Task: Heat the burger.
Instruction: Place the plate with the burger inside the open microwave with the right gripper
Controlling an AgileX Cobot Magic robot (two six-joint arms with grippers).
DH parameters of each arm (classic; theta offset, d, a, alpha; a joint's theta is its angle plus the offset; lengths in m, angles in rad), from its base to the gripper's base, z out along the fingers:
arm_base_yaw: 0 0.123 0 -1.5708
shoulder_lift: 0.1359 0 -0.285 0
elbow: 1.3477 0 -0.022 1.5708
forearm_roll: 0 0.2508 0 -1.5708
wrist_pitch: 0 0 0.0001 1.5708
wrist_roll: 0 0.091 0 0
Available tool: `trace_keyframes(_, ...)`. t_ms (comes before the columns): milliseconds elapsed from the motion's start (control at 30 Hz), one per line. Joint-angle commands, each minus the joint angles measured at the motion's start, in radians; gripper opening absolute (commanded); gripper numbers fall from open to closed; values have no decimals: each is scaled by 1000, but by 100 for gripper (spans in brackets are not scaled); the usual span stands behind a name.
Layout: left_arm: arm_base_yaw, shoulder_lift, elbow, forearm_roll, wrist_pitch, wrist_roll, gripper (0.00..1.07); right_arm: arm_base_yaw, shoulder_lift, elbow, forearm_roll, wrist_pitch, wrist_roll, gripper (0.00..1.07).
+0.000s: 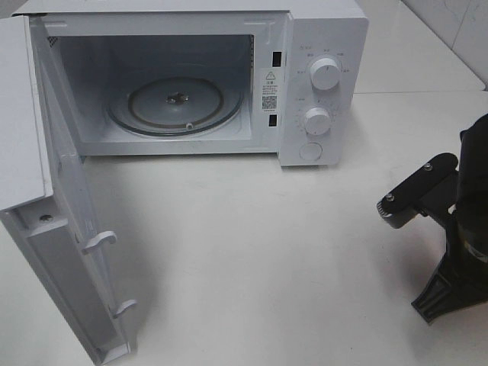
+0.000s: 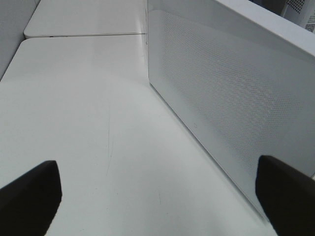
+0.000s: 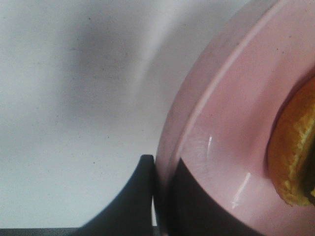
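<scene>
Right tool [image 3: 160,196]: shut on the rim of the plate [image 3: 221,123], a finger on each side.
Burger [image 3: 295,152]: on that plate, outside the high view.
Left tool [image 2: 157,196]: wide open, holding nothing, beside the outer face of the door [image 2: 236,98].
Oven [image 1: 320,84]: door swung open, glass turntable [image 1: 175,107] showing.
Step, as judged: carry the plate in. Keep it level, approach straight, clear the door, and set it centred on the turntable.
Table [image 1: 252,252]: white, smooth.
Room: pale tiled wall behind.
</scene>
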Motion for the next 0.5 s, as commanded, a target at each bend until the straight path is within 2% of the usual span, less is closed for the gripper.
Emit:
trace_keyframes(33, 2, -18, 2, -8, -9, -4, 100, 45, -22, 11, -48, 56, 3, 0)
trace_keyframes(500, 2, -18, 2, -8, -9, -4, 100, 244, -57, 10, -46, 126, 3, 0)
